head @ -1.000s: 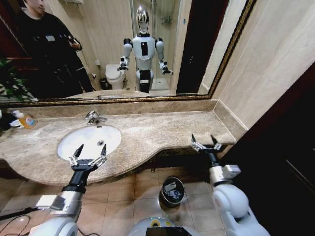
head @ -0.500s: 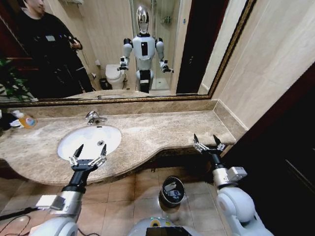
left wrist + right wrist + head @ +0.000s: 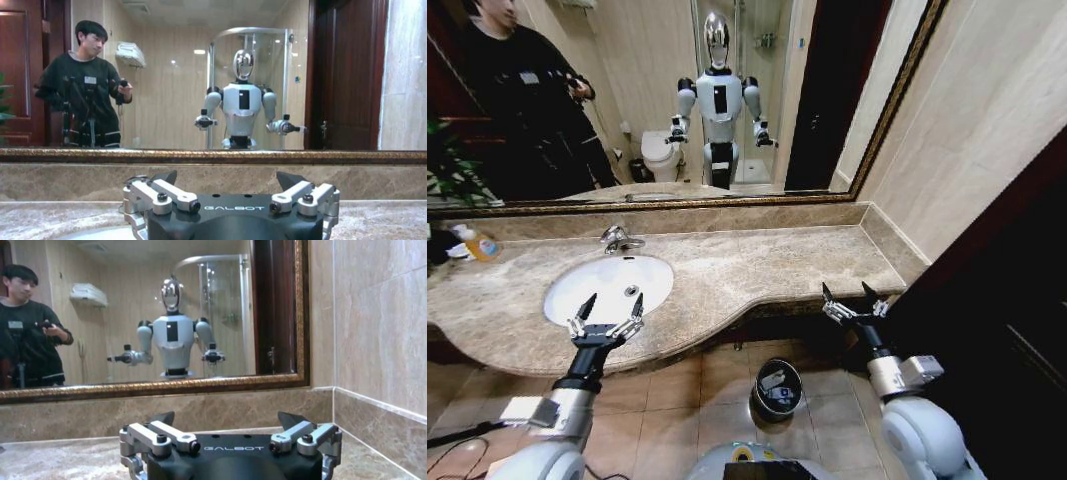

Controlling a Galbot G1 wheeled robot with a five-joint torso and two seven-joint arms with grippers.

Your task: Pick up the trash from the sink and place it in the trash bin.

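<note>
Just ahead of the left gripper (image 3: pixel 606 312), whose spread, empty jaws hung over the counter's front edge, lay the white sink (image 3: pixel 577 290). Near the counter's right end, the right gripper (image 3: pixel 854 300) also stood spread and empty. Down on the floor between the two sat the trash bin (image 3: pixel 776 389), holding pale pieces
</note>
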